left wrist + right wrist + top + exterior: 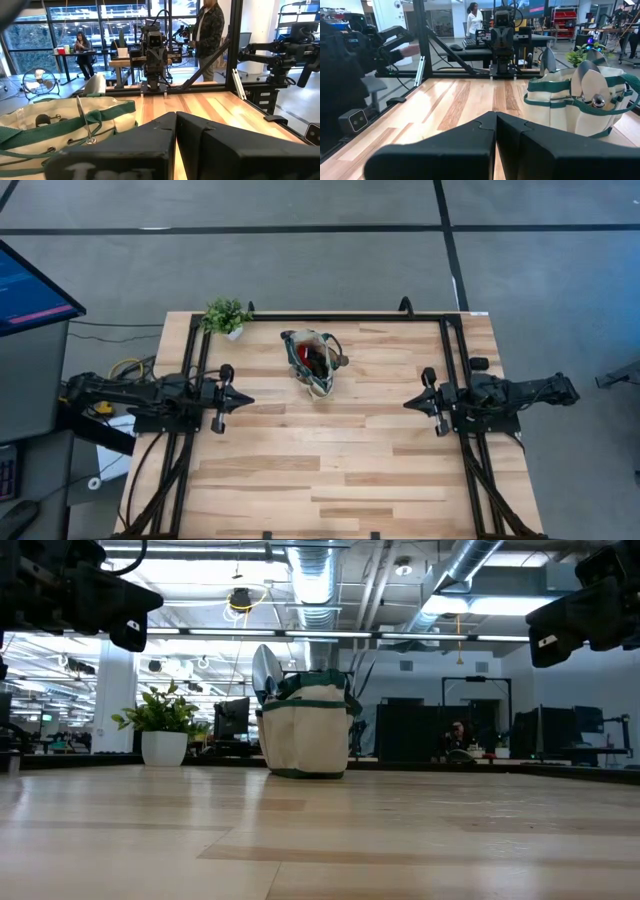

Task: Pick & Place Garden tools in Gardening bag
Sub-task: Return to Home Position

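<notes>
Beige bag (322, 383) sits apart from left end effector (247, 399).

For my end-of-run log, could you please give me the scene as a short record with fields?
gardening bag: upright on the table, roughly between the two arms
trowels: blades sticking up out of the bag
potted plant: near the table edge on the left arm's side, apart from the bag
left gripper: shut, empty, above the table
right gripper: shut, empty, above the table
</notes>
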Tool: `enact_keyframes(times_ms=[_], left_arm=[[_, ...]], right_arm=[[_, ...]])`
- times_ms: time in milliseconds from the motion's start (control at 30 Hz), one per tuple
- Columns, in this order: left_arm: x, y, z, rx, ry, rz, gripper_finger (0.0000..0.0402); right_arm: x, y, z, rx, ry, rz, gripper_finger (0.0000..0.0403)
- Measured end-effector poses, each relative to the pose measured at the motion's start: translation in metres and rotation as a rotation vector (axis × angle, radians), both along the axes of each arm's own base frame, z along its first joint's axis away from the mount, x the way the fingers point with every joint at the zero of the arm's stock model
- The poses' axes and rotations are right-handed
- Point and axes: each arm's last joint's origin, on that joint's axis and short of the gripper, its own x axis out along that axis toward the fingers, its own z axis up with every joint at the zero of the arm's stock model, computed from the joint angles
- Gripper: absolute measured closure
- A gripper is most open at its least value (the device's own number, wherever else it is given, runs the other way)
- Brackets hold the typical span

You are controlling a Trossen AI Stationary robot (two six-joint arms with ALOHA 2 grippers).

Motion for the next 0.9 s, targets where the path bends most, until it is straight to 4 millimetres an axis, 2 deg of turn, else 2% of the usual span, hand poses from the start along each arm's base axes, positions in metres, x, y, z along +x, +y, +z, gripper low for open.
enact_keyframes(times_ms=[900], left_arm=[[-0.0001,0.0,0.0012,-0.001,-0.013,-0.001,0.0401]], right_arm=[[0.0,0.0,-0.0002,-0.001,0.001,-0.001,0.0403]])
